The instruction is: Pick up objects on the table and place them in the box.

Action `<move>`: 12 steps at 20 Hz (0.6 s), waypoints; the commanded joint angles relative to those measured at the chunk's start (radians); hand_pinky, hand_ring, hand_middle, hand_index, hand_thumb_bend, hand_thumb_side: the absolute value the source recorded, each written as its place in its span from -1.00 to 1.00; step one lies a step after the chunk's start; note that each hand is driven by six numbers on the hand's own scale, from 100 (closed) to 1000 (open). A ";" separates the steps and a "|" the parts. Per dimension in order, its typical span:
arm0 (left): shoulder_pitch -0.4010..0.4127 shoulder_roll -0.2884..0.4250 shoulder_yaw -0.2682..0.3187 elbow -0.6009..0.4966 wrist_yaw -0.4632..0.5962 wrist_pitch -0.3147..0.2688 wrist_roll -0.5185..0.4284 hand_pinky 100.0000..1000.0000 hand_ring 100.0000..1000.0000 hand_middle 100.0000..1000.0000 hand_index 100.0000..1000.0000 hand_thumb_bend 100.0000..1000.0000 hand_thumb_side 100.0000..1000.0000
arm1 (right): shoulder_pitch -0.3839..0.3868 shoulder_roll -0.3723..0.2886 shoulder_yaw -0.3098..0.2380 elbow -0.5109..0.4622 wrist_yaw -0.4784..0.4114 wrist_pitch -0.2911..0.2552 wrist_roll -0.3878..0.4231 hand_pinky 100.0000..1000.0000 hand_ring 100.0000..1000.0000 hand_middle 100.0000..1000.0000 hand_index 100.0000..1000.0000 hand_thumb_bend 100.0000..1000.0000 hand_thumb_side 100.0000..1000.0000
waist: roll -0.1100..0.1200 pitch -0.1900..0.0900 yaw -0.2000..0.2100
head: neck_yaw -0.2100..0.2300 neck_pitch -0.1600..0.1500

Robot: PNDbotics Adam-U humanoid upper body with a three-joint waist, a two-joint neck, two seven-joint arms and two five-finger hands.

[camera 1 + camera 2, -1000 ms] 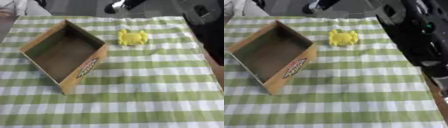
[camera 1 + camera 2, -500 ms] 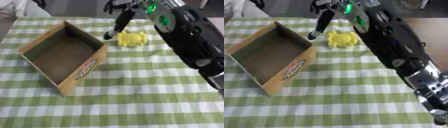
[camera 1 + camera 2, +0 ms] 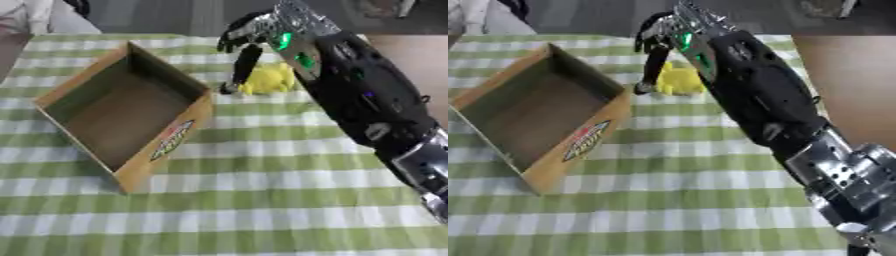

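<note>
A small yellow soft toy (image 3: 271, 80) lies on the green-and-white checked cloth (image 3: 262, 200), just right of an open, empty cardboard box (image 3: 171, 142) with a logo on its near wall. My right arm reaches in from the lower right across the cloth. Its hand (image 3: 254, 27) hangs over the toy, open. One long dark finger (image 3: 241, 67) points straight down, and its tip hovers above the cloth at the toy's left edge, between toy and box. The arm hides the toy's right side. My left hand shows in no view.
Bare brown surface (image 3: 411, 55) lies beyond the cloth's right edge. White fabric (image 3: 26, 12) sits at the far left corner. The box stands askew on the left half, and open cloth stretches in front of it.
My right arm has swung in from the upper right and lowered its hand to just above the yellow toy. Toy and box have stayed in place.
</note>
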State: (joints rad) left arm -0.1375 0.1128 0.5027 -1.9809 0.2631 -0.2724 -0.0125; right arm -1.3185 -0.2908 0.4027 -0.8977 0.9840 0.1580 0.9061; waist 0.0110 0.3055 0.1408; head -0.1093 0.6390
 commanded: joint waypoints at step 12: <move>-0.001 0.008 0.001 -0.019 0.002 -0.005 -0.005 0.30 0.16 0.09 0.30 -1.00 0.76 | -0.017 -0.047 -0.081 0.064 0.147 -0.018 0.001 0.76 1.00 0.88 1.00 -0.36 -0.34 | 0.010 -0.014 -0.009 | 0.005 -0.015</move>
State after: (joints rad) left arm -0.1355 0.1052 0.5028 -1.9809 0.2630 -0.2745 -0.0155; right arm -1.3178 -0.3113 0.3333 -0.8275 1.1143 0.1454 0.9068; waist 0.0170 0.3084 0.1309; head -0.1071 0.6339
